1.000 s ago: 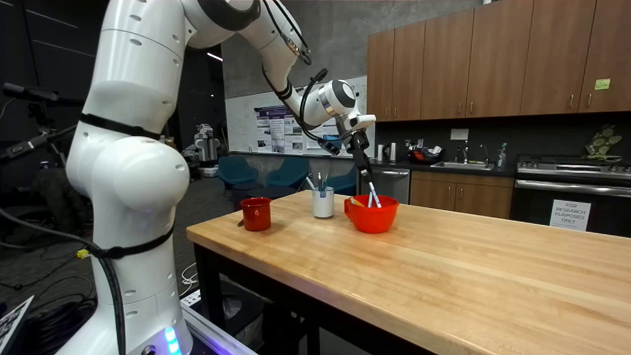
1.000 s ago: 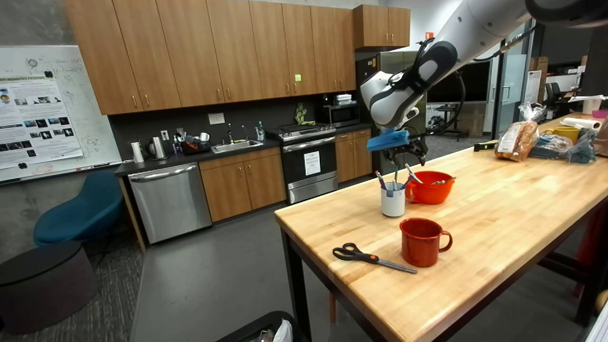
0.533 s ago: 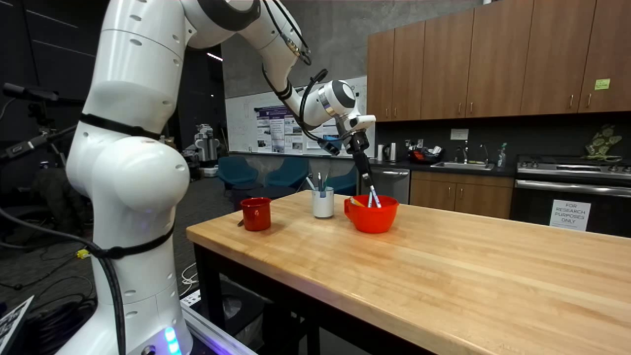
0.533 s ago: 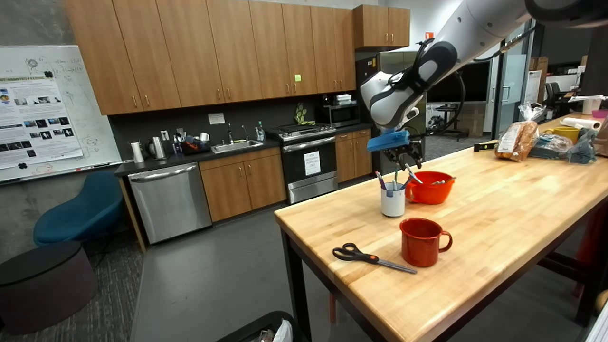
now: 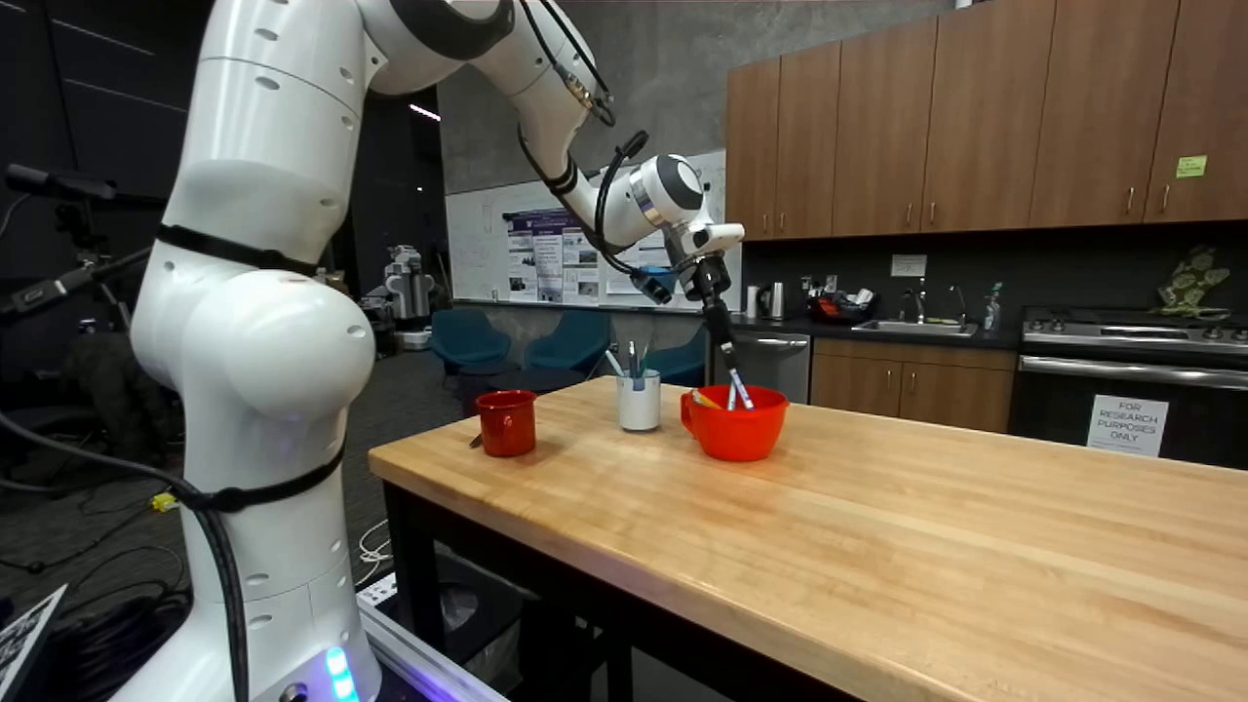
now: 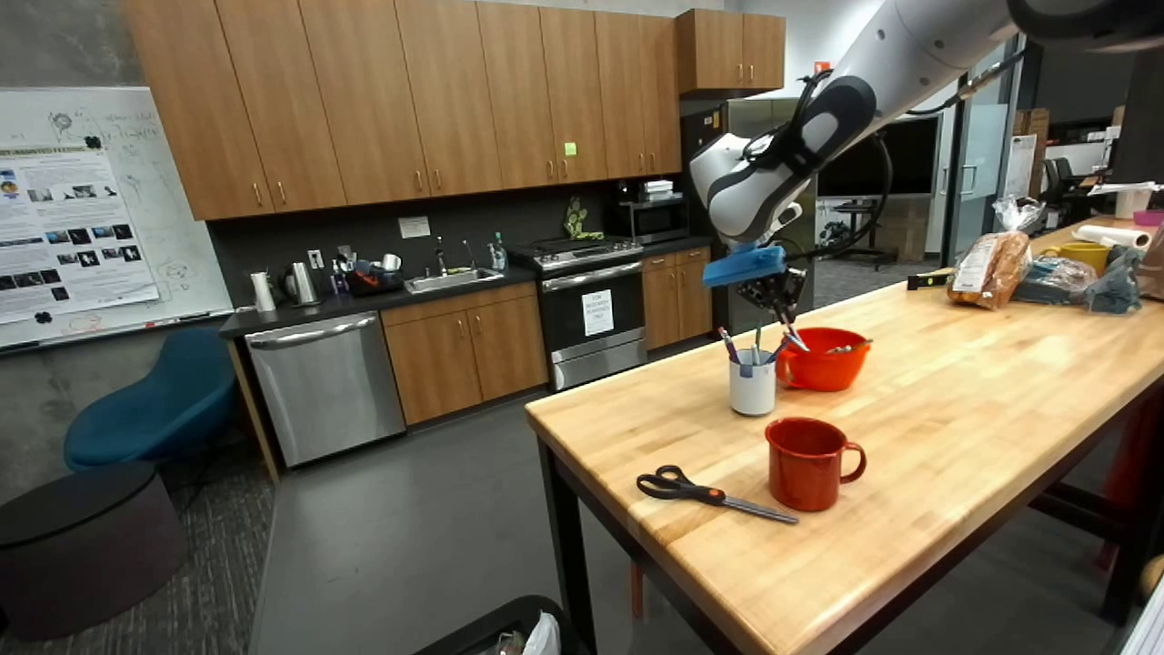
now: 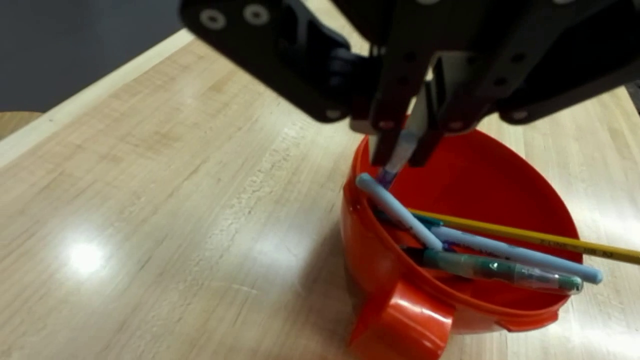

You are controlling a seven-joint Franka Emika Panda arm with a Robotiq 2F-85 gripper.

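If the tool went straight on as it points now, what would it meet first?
Probably the inside of the red bowl, through the whitish pen held in the tool; the pen's lower end is hidden, so it may be touching something now.

White arm [image 5: 253, 331], black straps [image 5: 234, 251] and cables [image 5: 231, 590], black fingers [image 7: 426, 149]

Above the red bowl [image 7: 475, 170], the jaws are blurred and cut off by the wrist view's top edge, partly covering the pale pen [image 7: 403, 150] between them; its lower end is lost behind a light-blue pen [image 7: 397, 206] at the bowl's rim. Across the bowl, a yellow pencil [image 7: 520, 233] is cut off at right, and loose pens [image 7: 520, 254] partly hide the bowl's bottom. Near the bowl, a white cup [image 6: 753, 388] conceals the lower ends of leaning pens [image 6: 729, 346]; farther from the bowl, a red mug [image 5: 507, 425] largely hides the scissors [image 5: 476, 442] in an exterior view.
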